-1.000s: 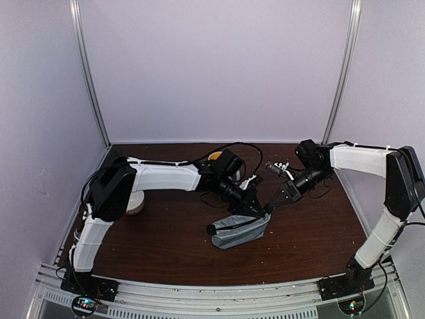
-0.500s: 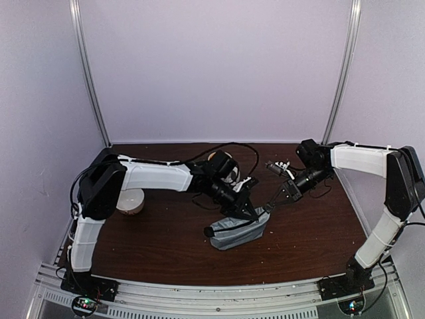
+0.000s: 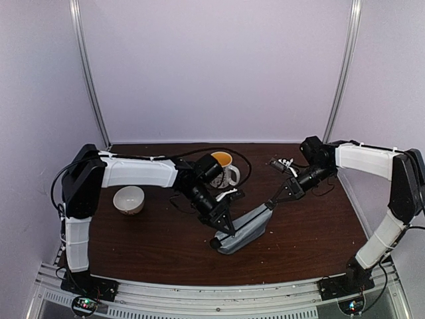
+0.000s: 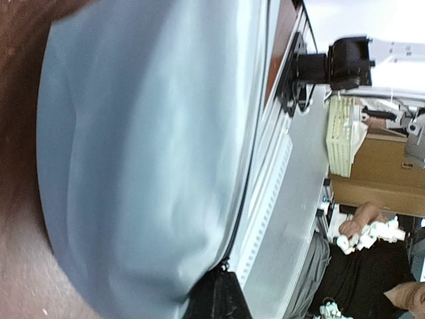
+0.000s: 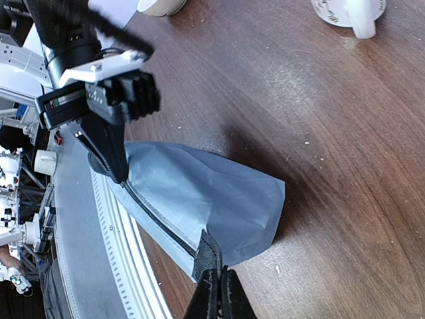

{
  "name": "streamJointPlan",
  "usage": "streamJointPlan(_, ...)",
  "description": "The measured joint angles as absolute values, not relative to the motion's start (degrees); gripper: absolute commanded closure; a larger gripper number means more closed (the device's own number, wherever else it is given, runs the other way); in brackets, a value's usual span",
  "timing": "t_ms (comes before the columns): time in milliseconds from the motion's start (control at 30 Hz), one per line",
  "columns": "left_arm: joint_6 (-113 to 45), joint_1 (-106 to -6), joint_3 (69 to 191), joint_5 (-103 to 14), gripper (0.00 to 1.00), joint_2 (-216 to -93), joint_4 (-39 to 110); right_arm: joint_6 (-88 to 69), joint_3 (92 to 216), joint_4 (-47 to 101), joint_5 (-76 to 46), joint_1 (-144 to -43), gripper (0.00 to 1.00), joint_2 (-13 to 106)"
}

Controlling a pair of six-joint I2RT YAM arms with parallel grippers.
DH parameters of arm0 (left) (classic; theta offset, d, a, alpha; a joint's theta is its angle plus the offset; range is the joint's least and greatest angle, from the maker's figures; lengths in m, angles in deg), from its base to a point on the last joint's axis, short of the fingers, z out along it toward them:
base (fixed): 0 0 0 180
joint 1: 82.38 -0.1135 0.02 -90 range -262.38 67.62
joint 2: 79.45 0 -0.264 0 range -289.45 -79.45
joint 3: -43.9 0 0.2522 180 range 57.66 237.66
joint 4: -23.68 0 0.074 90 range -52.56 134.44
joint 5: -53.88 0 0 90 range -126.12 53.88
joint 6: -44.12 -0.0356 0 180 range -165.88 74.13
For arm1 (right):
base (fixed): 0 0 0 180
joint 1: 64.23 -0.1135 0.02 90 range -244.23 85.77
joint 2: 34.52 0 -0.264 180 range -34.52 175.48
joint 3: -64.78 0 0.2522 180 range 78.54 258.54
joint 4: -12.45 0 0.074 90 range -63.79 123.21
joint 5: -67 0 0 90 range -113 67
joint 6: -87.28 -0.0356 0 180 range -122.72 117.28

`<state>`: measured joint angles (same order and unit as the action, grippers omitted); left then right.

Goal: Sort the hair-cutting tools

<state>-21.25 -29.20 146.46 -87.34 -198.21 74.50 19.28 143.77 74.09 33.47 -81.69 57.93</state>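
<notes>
No hair-cutting tools show in any view. A grey zip pouch [image 3: 246,228] [image 5: 212,189] [image 4: 146,166] is stretched between both arms at the table's middle front. My left gripper [image 3: 222,232] [image 4: 216,296] [image 5: 119,171] is shut on the zipper pull [image 4: 224,267] at the pouch's near left end. My right gripper [image 3: 269,205] [image 5: 216,282] is shut on the black tab [image 5: 207,251] at the pouch's far right end. The black zip line [image 5: 156,222] running between them looks shut.
A patterned mug [image 3: 224,170] [image 5: 352,10] stands behind the left arm, and a white bowl [image 3: 129,199] [image 5: 159,5] sits to the left. The table's metal front rail [image 3: 219,296] runs just beyond the pouch's near end.
My left arm has drawn back to the left and toward the front, sliding the zipper pull along the zip toward the pouch's near left end. The mug and bowl are now uncovered. The right gripper has barely moved.
</notes>
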Motion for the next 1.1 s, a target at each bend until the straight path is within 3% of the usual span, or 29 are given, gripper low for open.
streamJointPlan(433, -33.12, -30.11, 141.1, -87.85, 1.0, -194.36, 82.89, 17.97, 142.96, 74.44, 33.8, -78.28, 1.0, 57.51)
streamJointPlan(467, -33.47, -30.22, 141.1, -87.76, 0.96, -194.25, 82.98, 17.93, 142.96, 74.44, 33.88, -78.28, 1.0, 57.51)
streamJointPlan(567, -34.65, -30.4, 141.58, -87.04, 0.68, -194.21, 83.83, 18.12, 142.96, 74.51, 34.41, -78.25, 0.97, 57.51)
streamJointPlan(633, -34.91, -30.33, 142.2, -85.86, 0.59, -194.12, 87.59, 18.56, 143.0, 74.35, 33.84, -77.47, 0.91, 57.51)
streamJointPlan(900, -32.09, -30.73, 143.33, -78.51, 0.52, -191.56, 86.37, 21.56, 144.71, 75.64, 33.12, -75.39, 0.74, 57.36)
streamJointPlan(1033, -30.63, -31.69, 143.09, -74.86, 0.5, -188.24, 83.24, 22.5, 144.73, 76.26, 31.17, -75.41, 0.72, 55.87)
streamJointPlan(1100, -30.32, -32.23, 143.09, -73.16, 0.54, -186.91, 82.3, 22.85, 144.97, 76.76, 30.04, -75.41, 0.72, 54.97)
